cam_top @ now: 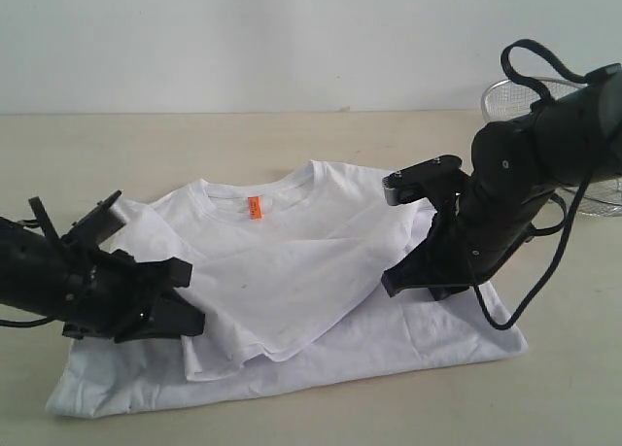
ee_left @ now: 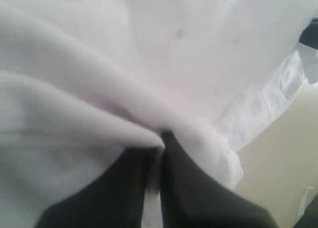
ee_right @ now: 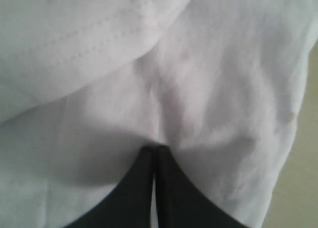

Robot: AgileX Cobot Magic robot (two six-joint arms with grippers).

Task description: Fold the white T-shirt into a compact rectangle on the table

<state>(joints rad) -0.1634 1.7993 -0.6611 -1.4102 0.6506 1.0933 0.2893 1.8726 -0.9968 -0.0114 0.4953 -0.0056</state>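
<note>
My left tool (ee_left: pixel 160 138) pinches a fold of the white T-shirt (cam_top: pixel 292 261), its fingers closed to a slit on the cloth. The shirt lies part-folded in the middle of the tabletop (cam_top: pixel 146 145). At its collar is an orange neck label (cam_top: pixel 254 208), print too small to read. My right tool (ee_right: pixel 154 149) clamps narrow on the shirt's right side.

Built in matte black throughout: left arm (cam_top: pixel 58 281), right arm (cam_top: pixel 530 188), chunky rounded joints. Ends in black left hand (ee_left: pixel 161 138) and right hand (ee_right: pixel 154 149), fingers (ee_right: pixel 134 188) tapering narrow. Carries grey bracket (cam_top: pixel 423 177), thin black cable (cam_top: pixel 532 44) looping off right arm.
</note>
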